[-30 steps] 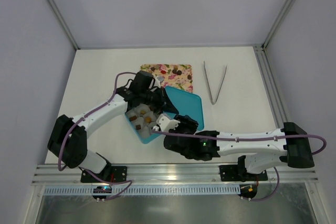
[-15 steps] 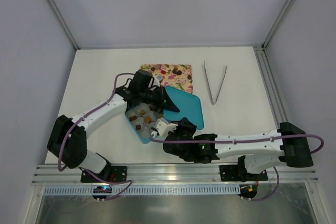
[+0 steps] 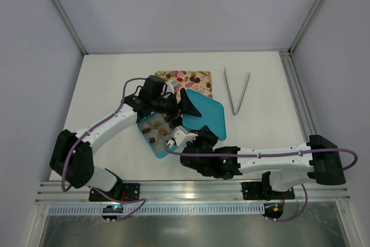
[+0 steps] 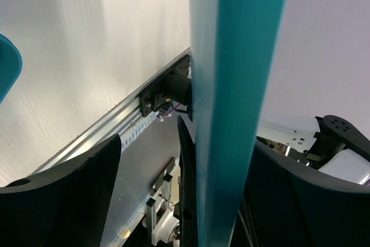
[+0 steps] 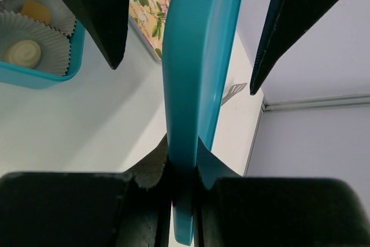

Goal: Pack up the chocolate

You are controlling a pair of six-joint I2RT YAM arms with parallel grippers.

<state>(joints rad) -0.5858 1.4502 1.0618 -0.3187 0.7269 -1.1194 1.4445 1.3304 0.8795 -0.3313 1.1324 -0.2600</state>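
Chocolate point(image 3: 155, 133) sits mostly in the teal box point(image 3: 151, 150) at centre frame of the top view, each piece in a crinkled paper cup point(image 5: 29, 39). A few more pieces lie on the flowered tray point(image 3: 199, 91) just above it. The box's teal lid point(image 3: 207, 117) is held in the air above the table, to the right of the box. The right gripper point(image 5: 182, 169) has it: its jaws are pinched tight on the lid's lower rim, and the lid rises straight up out of them in the right wrist view. The left gripper point(image 3: 188, 111) straddles the same lid from the far side with its jaws spread wide. We see tabletop point(image 3: 115, 79) and wall on either side of the lid between its fingers, so it grips nothing. Tongs point(image 3: 237, 91) lie unused at upper right, well apart from the work. We judge the pieces light, rounded and easily scuffed or crushed, and likely to roll or squirt out of hard fingers. Each is far smaller than a gripper, so any grip should be a light pinch across the sides, or on the cup rim. The lid looks thin, stiff and slick. We judge that it will pivot if held at one point, so a grip well in from the corner is safer.
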